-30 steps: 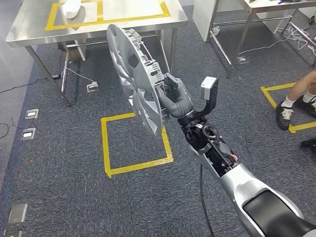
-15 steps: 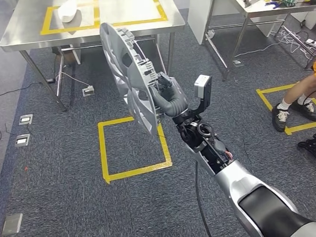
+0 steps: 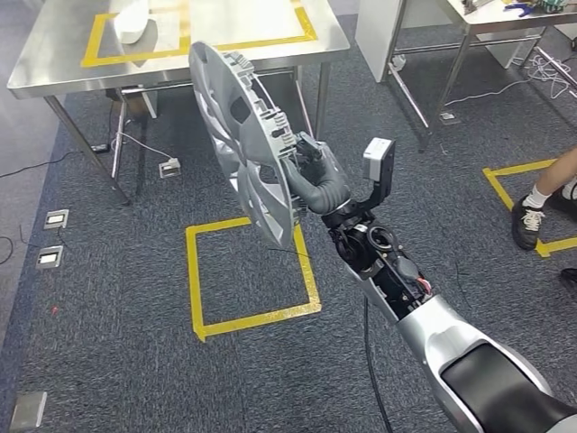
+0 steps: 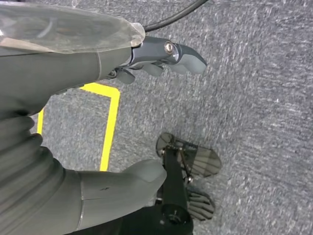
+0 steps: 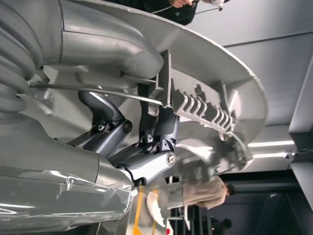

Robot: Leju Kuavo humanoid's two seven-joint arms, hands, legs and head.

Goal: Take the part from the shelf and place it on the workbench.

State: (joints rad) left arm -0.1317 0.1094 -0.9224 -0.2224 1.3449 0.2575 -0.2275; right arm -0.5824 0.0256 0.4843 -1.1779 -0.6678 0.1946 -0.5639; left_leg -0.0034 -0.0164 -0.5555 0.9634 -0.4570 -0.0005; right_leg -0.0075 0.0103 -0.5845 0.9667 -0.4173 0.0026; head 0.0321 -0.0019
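Meanwhile the whole head view has slid a little, so the robot is moving, not the things: the right hand [image 3: 318,180] still grips the wheel cover [image 3: 245,144] edge-on over the carpet, the steel workbench [image 3: 61,54] ahead, left hand [image 4: 110,117] hanging loose, holding nothing

The part [image 3: 245,144] looks like smooth grey plastic, a bit shiny. The workbench [image 3: 61,54] is shiny metal. The carpet [image 3: 102,316] looks rough and fuzzy, with glossy yellow tape [image 3: 194,280].
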